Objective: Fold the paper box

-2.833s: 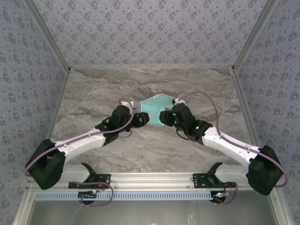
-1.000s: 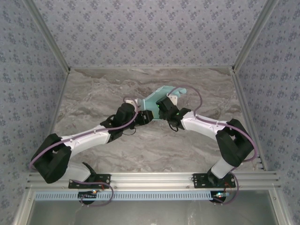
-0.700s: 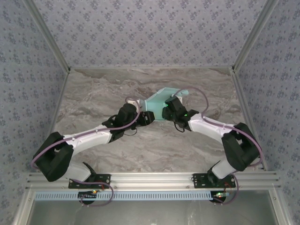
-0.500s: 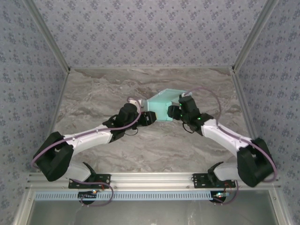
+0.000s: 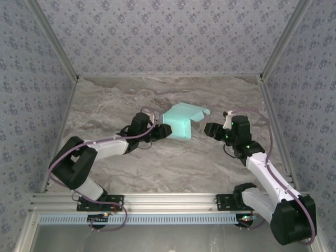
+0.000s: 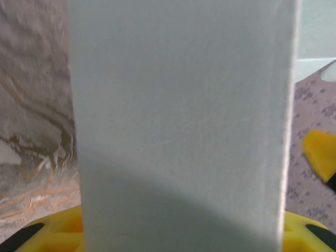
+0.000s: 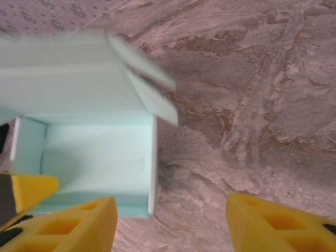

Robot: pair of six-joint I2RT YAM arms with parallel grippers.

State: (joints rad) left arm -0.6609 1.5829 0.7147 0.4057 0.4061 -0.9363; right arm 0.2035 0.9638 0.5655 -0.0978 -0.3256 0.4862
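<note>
The paper box [image 5: 180, 125] is pale aqua card, partly folded into an open-ended box with a loose flap [image 5: 201, 111] at its far right. My left gripper [image 5: 160, 131] is shut on the box's left side and holds it over the table's middle. In the left wrist view a box wall [image 6: 181, 121] spans the gap between my yellow fingers [image 6: 52, 233]. My right gripper [image 5: 212, 129] hangs open a short way right of the box, touching nothing. In the right wrist view the box's open end [image 7: 97, 152] faces my right gripper [image 7: 170, 202], with bare table between its fingers.
The marbled grey tabletop [image 5: 157, 168] is bounded by patterned walls on the left [image 5: 31, 105], back and right [image 5: 310, 105]. An aluminium rail [image 5: 168, 202] with the arm bases runs along the near edge.
My right gripper has opened, let go of the box and drawn back to the right. The left gripper has kept its hold, and the box has turned slightly.
</note>
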